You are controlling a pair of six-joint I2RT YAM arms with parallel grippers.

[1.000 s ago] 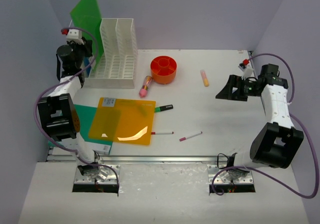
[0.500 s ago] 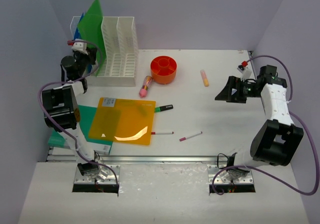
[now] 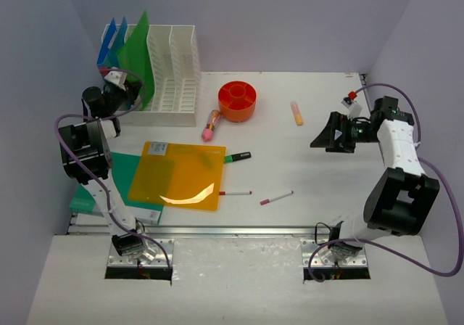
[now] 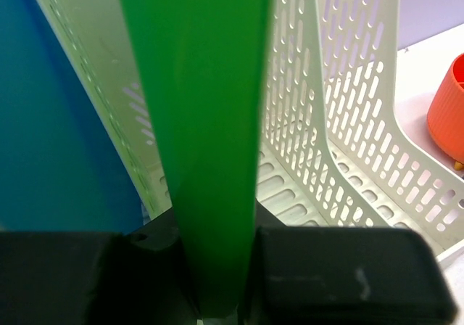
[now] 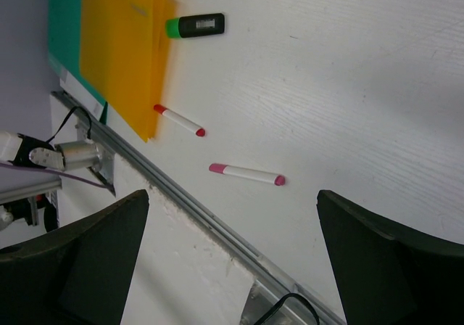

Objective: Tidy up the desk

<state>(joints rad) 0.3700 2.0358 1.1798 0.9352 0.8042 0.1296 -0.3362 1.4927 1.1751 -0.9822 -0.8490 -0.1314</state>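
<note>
On the white desk (image 3: 326,180) my left gripper (image 3: 118,87) is shut on the lower edge of a green folder (image 3: 136,43). It holds the folder upright at the left end of the white slotted file rack (image 3: 172,71), next to blue folders (image 3: 109,40). The left wrist view shows the green folder (image 4: 196,122) pinched between the black fingers (image 4: 348,274), with the rack (image 4: 326,122) just behind. My right gripper (image 3: 326,133) hangs open and empty above the desk's right side; in its wrist view the gripper (image 5: 232,198) looks down on a pink pen (image 5: 246,173).
An orange folder (image 3: 177,174) lies on a teal one (image 3: 119,167) at front left. Loose items: a green-black highlighter (image 3: 238,157), a red pen (image 3: 234,193), a pink pen (image 3: 277,197), a yellow highlighter (image 3: 296,112), a pink marker (image 3: 212,124). An orange round container (image 3: 238,100) stands beside the rack.
The left arm has lowered, bringing the green folder down and rightward against the rack's left end, which uncovers the blue folders. The right gripper shifted slightly.
</note>
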